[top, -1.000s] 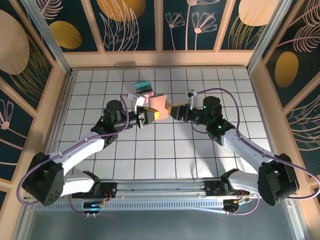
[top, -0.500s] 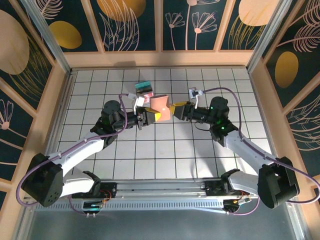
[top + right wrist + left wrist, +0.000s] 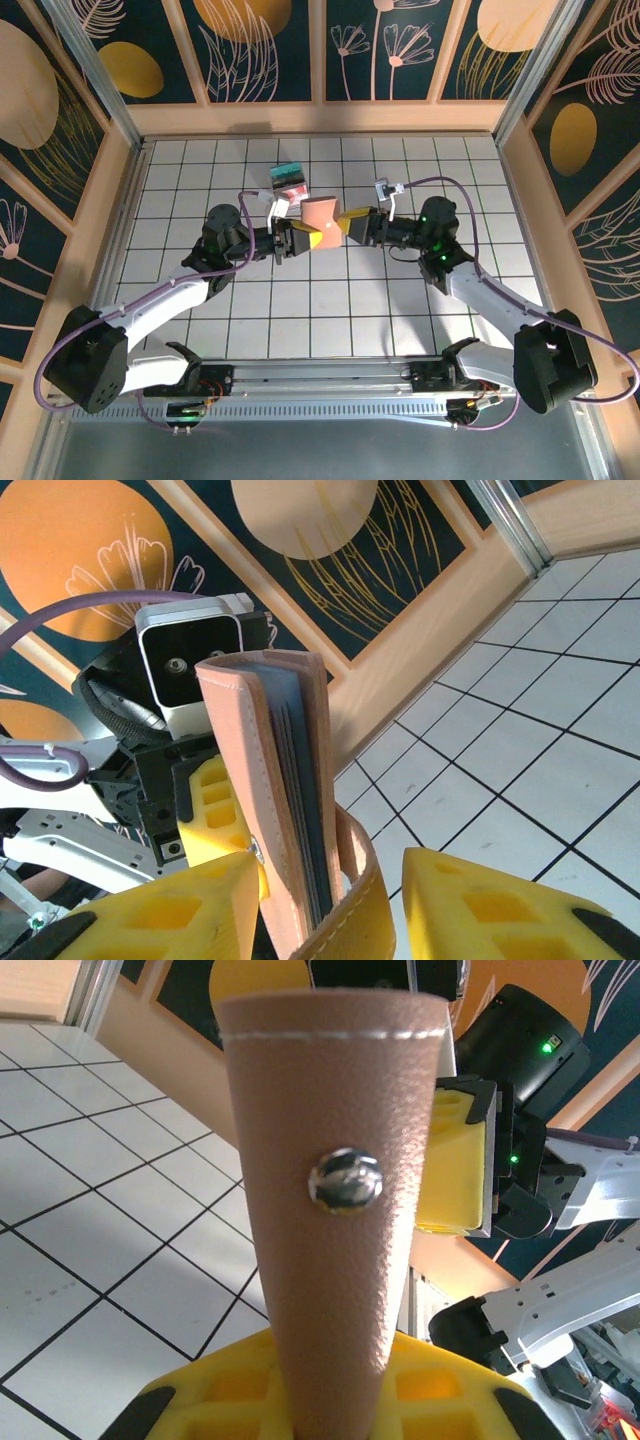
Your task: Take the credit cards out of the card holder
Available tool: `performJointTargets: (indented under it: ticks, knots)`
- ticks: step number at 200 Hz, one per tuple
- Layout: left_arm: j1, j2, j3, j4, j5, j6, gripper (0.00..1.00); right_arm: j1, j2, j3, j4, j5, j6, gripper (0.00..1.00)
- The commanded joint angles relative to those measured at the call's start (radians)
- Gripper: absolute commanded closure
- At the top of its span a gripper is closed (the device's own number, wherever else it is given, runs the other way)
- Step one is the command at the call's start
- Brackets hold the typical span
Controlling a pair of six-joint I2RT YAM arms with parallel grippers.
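Note:
The card holder (image 3: 321, 213) is a tan-pink leather wallet held up above the tiled floor in mid-table. My left gripper (image 3: 296, 239) is shut on its lower end; its yellow pads (image 3: 220, 1400) clamp the leather just below a metal snap stud (image 3: 345, 1178). From the right, my right gripper (image 3: 352, 226) has its jaws on either side of the holder's (image 3: 268, 780) free edge. Its left pad (image 3: 170, 910) touches the leather, while its right pad (image 3: 490, 900) stands apart from the curled flap (image 3: 362, 900). Grey-blue layers (image 3: 300, 790) show between the covers; I cannot make out separate credit cards.
A small clear box (image 3: 290, 180) with teal and red contents lies on the tiles just behind the left gripper. Wooden walls (image 3: 320, 118) ring the white tiled floor (image 3: 330, 290) at the back and both sides.
The right gripper's jaws have narrowed round the holder's edge, and its wrist has shifted slightly. The left gripper keeps its hold, and the holder has barely moved.

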Motion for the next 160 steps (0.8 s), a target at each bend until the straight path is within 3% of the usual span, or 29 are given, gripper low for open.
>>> performJointTargets:
  ticks: [1, 69, 160]
  knots:
    - [0.003, -0.037, -0.006, 0.090, 0.037, -0.005, 1.00, -0.007, -0.043, -0.014, 0.050, -0.018, 0.004, 0.60]
    - [0.003, -0.070, -0.019, 0.092, 0.036, -0.007, 1.00, -0.015, -0.081, -0.031, 0.045, -0.001, 0.006, 0.62]
    - [0.002, -0.046, -0.021, 0.156, 0.081, -0.048, 1.00, 0.014, 0.024, -0.004, 0.142, -0.049, 0.060, 0.64]
